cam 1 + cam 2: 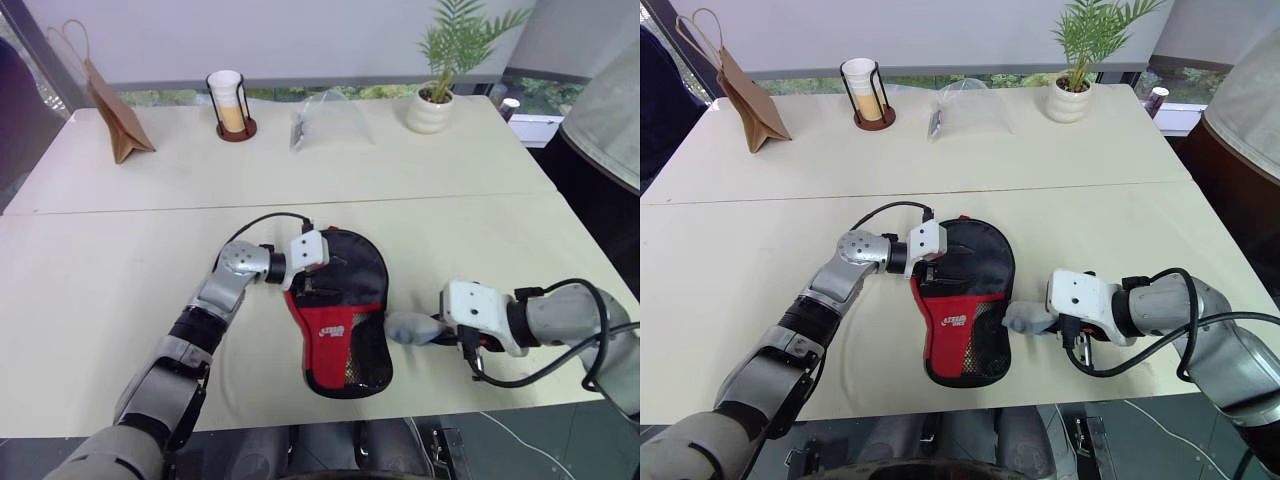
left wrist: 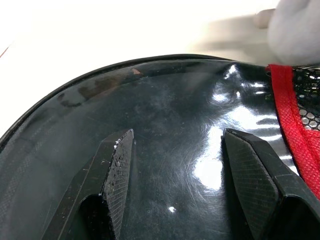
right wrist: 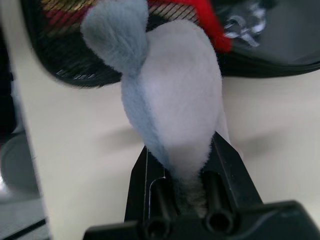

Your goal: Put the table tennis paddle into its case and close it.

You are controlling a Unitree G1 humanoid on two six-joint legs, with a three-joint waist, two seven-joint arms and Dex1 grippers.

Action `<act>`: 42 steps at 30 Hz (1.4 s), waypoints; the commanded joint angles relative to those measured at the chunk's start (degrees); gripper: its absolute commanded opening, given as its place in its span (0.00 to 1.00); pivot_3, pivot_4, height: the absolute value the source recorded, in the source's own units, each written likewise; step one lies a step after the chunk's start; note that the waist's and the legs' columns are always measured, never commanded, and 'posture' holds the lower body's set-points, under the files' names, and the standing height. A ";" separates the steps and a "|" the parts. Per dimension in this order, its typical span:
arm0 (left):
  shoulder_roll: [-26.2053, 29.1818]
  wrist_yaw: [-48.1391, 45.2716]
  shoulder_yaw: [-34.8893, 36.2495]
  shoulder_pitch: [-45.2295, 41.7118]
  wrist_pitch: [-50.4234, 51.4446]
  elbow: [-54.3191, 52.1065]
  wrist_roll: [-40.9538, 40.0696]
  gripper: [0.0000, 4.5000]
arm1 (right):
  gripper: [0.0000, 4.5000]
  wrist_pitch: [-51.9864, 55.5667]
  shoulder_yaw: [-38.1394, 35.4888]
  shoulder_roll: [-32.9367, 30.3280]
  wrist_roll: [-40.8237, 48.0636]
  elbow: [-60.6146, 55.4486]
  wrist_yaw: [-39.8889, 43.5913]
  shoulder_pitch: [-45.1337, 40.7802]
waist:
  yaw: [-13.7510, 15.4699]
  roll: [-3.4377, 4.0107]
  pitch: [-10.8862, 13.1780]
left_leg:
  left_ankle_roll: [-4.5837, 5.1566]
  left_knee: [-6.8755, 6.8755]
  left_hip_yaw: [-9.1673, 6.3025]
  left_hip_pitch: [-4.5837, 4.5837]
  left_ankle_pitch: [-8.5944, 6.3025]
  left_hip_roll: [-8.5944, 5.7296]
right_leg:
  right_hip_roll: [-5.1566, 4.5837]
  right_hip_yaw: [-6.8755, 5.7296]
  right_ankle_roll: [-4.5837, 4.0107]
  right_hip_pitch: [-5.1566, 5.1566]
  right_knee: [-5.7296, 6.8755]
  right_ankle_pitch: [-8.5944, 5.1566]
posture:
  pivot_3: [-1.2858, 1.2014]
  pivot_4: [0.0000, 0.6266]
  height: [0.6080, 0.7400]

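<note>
On the near half of the pale worktop [image 1: 120,290] lies the case [image 1: 340,310], flat, its round black end away from the robot and its red panel and mesh pocket toward the near edge. The table tennis paddle cannot be made out separately; the bulk of the pouch suggests it is already inside, though that is a judgement.

The left tool [image 1: 318,268] rests on the glossy black top of the case, its two fingers [image 2: 117,175] spread apart with the pads pressing down on the fabric rather than pinching anything. The left forearm reaches in from the near left, the wrist bent so the tool points across toward the robot's right.

The right tool [image 1: 432,330] is closed on the fuzzy grey ball charm [image 3: 175,100], which bulges out from between its fingers just beside the case's right rim. The right arm comes in low from the right, elbow out, its tool tipped down toward the worktop.

The pouch is soft, light and slick on top, so it will likely slide or bunch unless pinned, which the left tool seems placed to do. The charm is squashy and gives a loose hold; if it hangs from the zipper pull, steady tension along the rim should serve better than a jerk.
</note>
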 commanded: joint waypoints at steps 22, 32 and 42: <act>2.89 0.97 -2.84 2.61 2.61 2.23 3.64 0.66 | 0.01 -9.60 -4.37 -10.11 2.12 -6.36 6.92 14.04 | 0.10 0.02 -0.08 | 0.05 0.00 0.00 0.02 -0.06 0.00 | -0.10 -0.03 0.03 0.13 -0.15 -0.02 | 0.52 0.24 1.00; 3.15 0.84 -3.31 3.28 3.30 1.45 3.64 0.66 | 0.01 -13.48 -9.06 -12.33 0.97 -7.24 8.58 21.31 | 0.11 0.02 -0.12 | 0.08 0.00 0.01 0.01 -0.10 0.00 | -0.15 -0.03 0.08 0.15 -0.20 -0.07 | 0.52 0.24 1.00; 2.66 1.06 -2.93 2.49 2.23 2.73 3.34 0.66 | 0.65 -7.03 -9.67 -10.58 4.78 -2.89 6.10 12.15 | 0.10 0.02 -0.14 | 0.10 0.01 0.00 0.05 -0.11 0.00 | -0.22 -0.03 0.09 0.23 -0.23 -0.07 | 0.52 0.24 1.00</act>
